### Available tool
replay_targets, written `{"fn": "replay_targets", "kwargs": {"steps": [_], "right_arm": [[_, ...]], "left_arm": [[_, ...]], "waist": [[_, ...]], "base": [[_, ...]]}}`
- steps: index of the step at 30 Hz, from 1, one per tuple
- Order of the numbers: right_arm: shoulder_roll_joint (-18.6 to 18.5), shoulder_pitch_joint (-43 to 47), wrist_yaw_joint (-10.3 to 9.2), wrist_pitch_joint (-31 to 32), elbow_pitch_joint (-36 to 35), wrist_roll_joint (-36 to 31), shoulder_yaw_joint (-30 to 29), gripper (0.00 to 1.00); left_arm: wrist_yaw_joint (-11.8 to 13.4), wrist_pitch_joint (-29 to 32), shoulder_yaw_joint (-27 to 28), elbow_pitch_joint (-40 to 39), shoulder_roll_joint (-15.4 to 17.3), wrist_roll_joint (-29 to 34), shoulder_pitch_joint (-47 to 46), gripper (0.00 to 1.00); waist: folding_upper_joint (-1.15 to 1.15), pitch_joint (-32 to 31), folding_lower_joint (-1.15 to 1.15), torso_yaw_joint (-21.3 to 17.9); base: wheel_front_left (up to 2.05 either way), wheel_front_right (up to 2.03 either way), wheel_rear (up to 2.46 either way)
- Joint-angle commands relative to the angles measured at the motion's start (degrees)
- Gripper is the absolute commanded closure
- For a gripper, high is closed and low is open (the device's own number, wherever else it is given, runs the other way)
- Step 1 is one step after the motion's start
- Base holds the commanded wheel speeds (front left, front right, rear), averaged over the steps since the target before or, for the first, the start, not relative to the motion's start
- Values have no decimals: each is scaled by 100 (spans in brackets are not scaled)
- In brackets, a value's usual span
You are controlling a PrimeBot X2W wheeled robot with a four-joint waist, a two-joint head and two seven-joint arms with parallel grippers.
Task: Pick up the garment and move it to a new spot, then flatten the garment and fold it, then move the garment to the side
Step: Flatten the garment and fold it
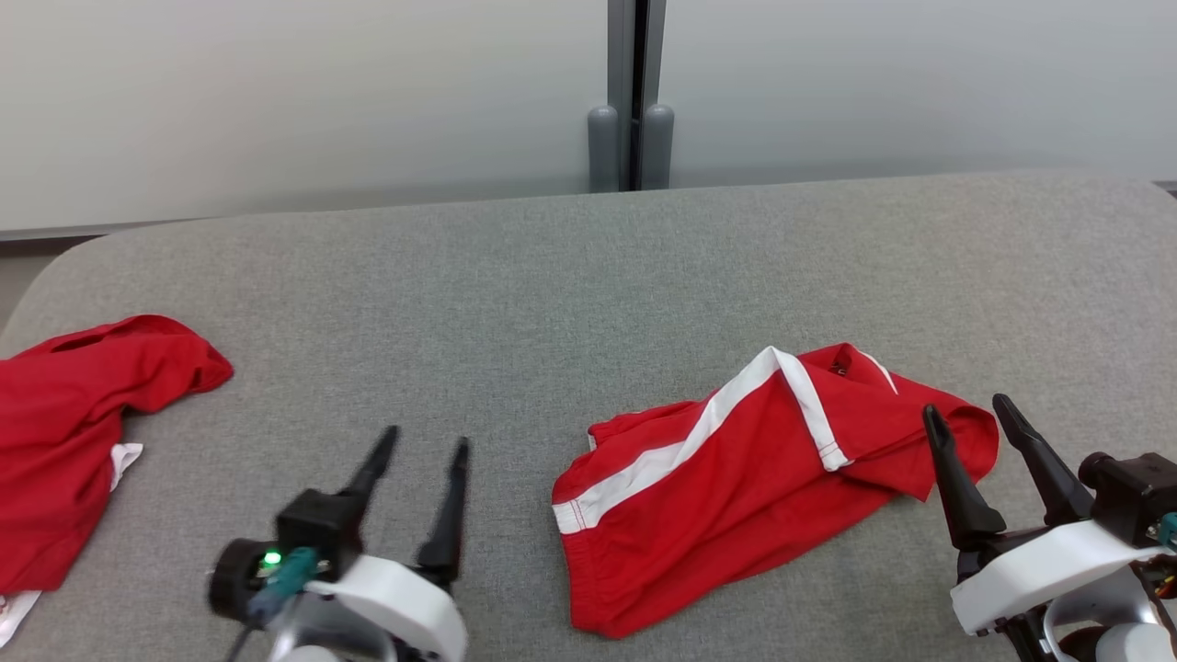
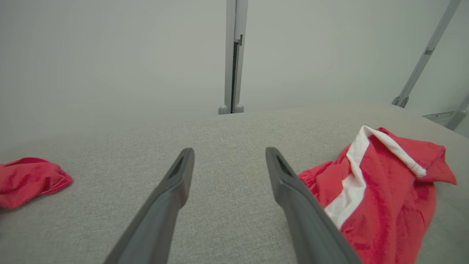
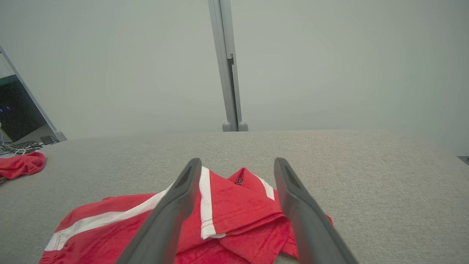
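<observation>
left claw [image 1: 426, 438], right claw [image 1: 965, 406]: spread. red white-striped cloth garment [image 1: 736, 487] bunched beneath right claw; closing may pinch several layers.

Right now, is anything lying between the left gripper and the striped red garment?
Nothing. The head view shows a bare stretch of grey surface between the left gripper and the striped garment; its open fingers touch no cloth.

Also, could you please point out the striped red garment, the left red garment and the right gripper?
striped red garment [image 1: 736, 515]: head view, on the red cloth near its middle.
left red garment [image 1: 55, 441]: head view, on its crumpled middle.
right gripper [image 1: 967, 410]: head view, midway between its fingertips.
</observation>
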Motion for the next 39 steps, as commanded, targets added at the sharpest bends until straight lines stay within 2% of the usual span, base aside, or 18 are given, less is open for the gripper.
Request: {"fn": "replay_targets", "kwargs": {"steps": [1, 8, 15, 16, 18, 24, 31, 34, 39], "right_arm": [[-25, -44, 0, 14, -26, -14, 5, 0], [-43, -150, 0, 13, -17, 49, 77, 0], [-62, -197, 0, -33, 29, 88, 129, 0], [-66, -198, 0, -40, 40, 94, 123, 0], [-70, -194, 0, -48, 49, 96, 129, 0], [-115, -167, 0, 9, 74, 72, 302, 0], [-265, -109, 0, 108, 172, -42, 937, 0], [-320, -257, 0, 83, 400, -106, 1186, 0], [-385, -574, 0, -4, 821, -290, 1244, 0]], "left_arm": [[-146, 146, -180, 88, -102, -46, -141, 0], [-621, 629, -825, 816, -596, -253, -391, 0], [-872, 793, -921, 1511, -865, -570, -623, 0], [-907, 796, -922, 1565, -881, -624, -641, 13], [-925, 736, -902, 1636, -895, -633, -716, 100], [-932, 672, -836, 1743, -851, -683, -814, 100], [-897, 585, -845, 1778, -845, -651, -905, 100], [-894, 553, -893, 1758, -874, -608, -1015, 100], [-890, 483, -945, 1742, -926, -586, -1198, 100]], "waist": [[0, 80, 0, -30], [0, 291, 0, -166], [0, 432, 0, -311], [0, 444, 0, -321], [0, 467, 0, -337], [0, 522, 0, -336], [0, 597, 0, -283], [0, 740, 0, -193], [0, 980, 0, -46]], "base": [[0, 0, 0], [0, 0, 0], [0, 0, 0], [0, 0, 0], [0, 0, 0], [0, 0, 0], [0, 0, 0], [0, 0, 0], [0, 0, 0]]}}
